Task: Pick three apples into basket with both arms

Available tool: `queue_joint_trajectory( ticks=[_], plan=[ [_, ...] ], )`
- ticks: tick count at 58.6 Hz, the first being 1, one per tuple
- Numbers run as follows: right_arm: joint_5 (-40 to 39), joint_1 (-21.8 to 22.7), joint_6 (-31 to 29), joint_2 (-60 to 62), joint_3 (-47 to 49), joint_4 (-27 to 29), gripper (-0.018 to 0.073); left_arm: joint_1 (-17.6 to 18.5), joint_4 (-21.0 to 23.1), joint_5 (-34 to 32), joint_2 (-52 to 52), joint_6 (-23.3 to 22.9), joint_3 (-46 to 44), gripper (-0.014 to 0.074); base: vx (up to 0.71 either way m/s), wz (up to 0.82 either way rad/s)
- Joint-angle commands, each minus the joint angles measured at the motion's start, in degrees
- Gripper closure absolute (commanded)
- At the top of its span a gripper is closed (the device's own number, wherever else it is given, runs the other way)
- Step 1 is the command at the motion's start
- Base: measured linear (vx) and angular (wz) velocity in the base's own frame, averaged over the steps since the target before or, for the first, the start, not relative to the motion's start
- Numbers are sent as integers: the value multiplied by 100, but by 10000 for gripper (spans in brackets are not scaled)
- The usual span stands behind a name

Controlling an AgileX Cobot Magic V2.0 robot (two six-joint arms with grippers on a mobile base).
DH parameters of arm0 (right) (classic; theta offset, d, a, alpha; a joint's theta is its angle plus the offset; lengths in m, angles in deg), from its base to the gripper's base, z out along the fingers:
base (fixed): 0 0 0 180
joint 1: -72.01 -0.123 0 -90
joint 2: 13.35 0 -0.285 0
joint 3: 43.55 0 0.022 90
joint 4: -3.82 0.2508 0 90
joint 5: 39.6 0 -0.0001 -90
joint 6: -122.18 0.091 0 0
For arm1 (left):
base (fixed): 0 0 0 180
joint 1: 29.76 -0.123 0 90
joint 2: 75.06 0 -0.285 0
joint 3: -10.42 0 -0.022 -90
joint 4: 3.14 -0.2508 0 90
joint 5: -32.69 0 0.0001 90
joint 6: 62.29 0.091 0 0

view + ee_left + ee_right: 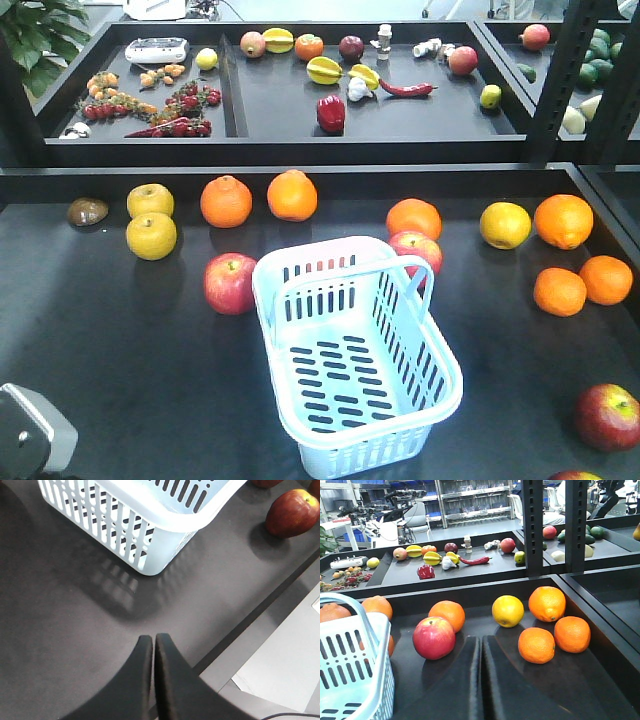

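The left pincer [153, 641] is clenched, fingers pressed together on nothing, over the black table [60, 630] near its edge. The right pincer [480, 642] is likewise closed, holding nothing. The basket [350, 455] sits mid-table. An apple [230, 283] lies just left of it, a second apple [415, 248] just behind, a third apple [607, 416] well right. Rear trays [270, 100] hold assorted produce.

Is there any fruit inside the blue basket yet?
No. In the front view the basket shows only its bare slotted bottom, and a red apple sits outside, beside it.
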Motion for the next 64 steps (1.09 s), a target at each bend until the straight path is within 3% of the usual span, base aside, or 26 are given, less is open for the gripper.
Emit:
queue_joint_trajectory(
  ticks=[1,64],
  plan=[
    [-428,24,-37,67,-79,-14,564,25,117,-326,-37,-32,-137,602,0,0],
    [-428,24,-37,67,-79,-14,564,25,117,-308,-37,-32,-137,602,0,0]
  ],
)
